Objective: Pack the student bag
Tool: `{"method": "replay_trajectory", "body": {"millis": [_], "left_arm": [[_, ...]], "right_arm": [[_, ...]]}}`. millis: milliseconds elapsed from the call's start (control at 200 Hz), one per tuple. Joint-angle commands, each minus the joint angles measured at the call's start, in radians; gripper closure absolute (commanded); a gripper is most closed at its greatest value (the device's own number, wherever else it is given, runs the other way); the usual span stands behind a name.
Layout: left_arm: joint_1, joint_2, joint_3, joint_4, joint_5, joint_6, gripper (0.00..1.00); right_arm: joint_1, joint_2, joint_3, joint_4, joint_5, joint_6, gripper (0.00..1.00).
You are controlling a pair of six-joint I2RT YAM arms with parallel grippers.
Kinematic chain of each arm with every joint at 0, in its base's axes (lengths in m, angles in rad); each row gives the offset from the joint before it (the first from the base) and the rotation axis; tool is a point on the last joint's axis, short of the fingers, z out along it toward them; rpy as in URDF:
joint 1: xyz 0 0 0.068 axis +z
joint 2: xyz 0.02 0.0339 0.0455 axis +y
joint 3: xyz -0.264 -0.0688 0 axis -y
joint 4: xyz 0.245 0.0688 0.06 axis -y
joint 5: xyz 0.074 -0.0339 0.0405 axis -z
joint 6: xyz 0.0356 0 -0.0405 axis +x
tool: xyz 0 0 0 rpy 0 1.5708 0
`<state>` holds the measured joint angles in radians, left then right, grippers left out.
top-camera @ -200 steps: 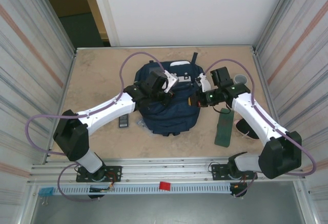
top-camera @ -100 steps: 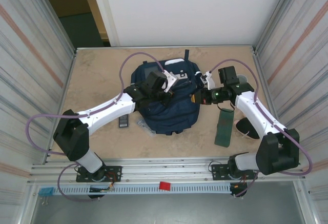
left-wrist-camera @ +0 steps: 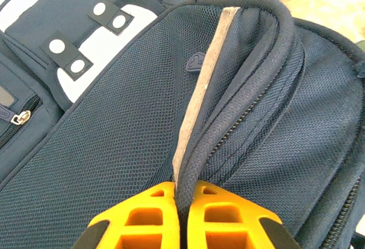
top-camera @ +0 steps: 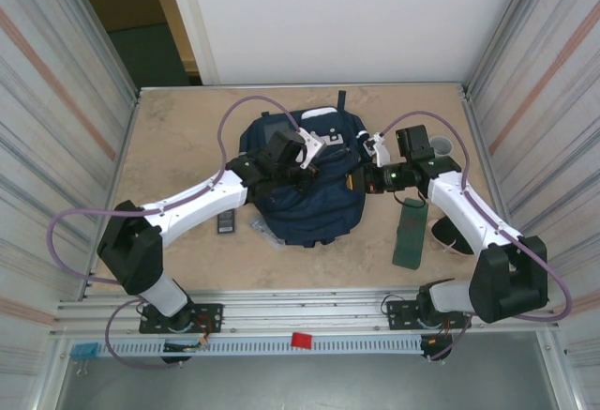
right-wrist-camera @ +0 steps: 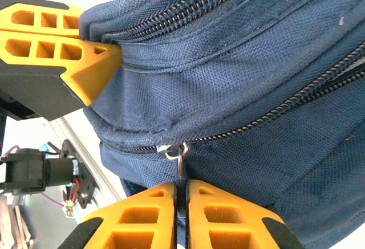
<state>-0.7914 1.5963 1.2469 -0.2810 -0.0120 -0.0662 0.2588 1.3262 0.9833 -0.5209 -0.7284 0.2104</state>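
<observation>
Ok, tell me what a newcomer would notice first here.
The navy bag sits in the middle of the table. The left end effector is shut on a piped seam of the bag, and the right end effector is shut on a zipper pull. A green pencil case lies to the bag's right.

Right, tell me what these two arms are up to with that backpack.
Both arms are working on the student bag, which lies on the table. The left gripper is shut on a piped edge of the bag beside a zip, and the right gripper is shut on a zipper pull on the bag's side. A zip seen from the right wrist looks open. The dark green pencil case lies on the table beside the bag, not yet packed.
</observation>
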Motion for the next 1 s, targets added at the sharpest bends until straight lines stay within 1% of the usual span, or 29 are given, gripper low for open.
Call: {"method": "replay_trajectory", "body": {"millis": [0, 120, 246, 371, 536, 606, 692, 777, 822, 882, 947, 992], "left_arm": [[0.008, -0.023, 0.027, 0.083, -0.001, -0.048, 1.0], [0.008, -0.022, 0.026, 0.077, -0.013, -0.059, 1.0], [0.006, -0.018, 0.025, 0.078, -0.044, -0.089, 1.0], [0.006, -0.005, 0.031, 0.08, -0.06, -0.108, 1.0], [0.005, 0.011, 0.042, 0.09, -0.049, -0.112, 1.0], [0.004, 0.01, 0.037, 0.103, -0.036, -0.109, 1.0], [0.004, -0.001, 0.024, 0.12, -0.004, -0.073, 1.0], [0.007, -0.022, -0.006, 0.151, 0.041, -0.012, 1.0], [0.014, -0.036, -0.027, 0.175, 0.087, 0.028, 1.0], [0.035, -0.056, -0.059, 0.211, 0.194, 0.08, 1.0], [0.068, -0.071, -0.087, 0.246, 0.327, 0.125, 1.0], [0.091, -0.075, -0.101, 0.266, 0.404, 0.152, 1.0]], "right_arm": [[0.015, -0.02, -0.011, 0.05, 0.027, 0.037, 0.93], [0.03, -0.032, -0.009, 0.066, 0.05, 0.048, 1.0], [0.062, -0.055, -0.005, 0.088, 0.053, 0.071, 1.0], [0.119, -0.082, -0.005, 0.098, 0.074, 0.1, 1.0], [0.205, -0.107, -0.028, 0.15, 0.098, 0.157, 1.0], [0.22, -0.107, -0.041, 0.172, 0.107, 0.179, 1.0], [0.221, -0.103, -0.045, 0.171, 0.099, 0.191, 1.0], [0.198, -0.126, -0.054, 0.168, 0.072, 0.205, 0.82], [0.17, -0.15, -0.067, 0.178, 0.04, 0.224, 0.76], [0.119, -0.194, -0.098, 0.205, 0.001, 0.271, 0.66], [0.054, -0.246, -0.142, 0.249, -0.037, 0.348, 0.57], [0.014, -0.281, -0.173, 0.278, -0.04, 0.411, 0.51]]}}
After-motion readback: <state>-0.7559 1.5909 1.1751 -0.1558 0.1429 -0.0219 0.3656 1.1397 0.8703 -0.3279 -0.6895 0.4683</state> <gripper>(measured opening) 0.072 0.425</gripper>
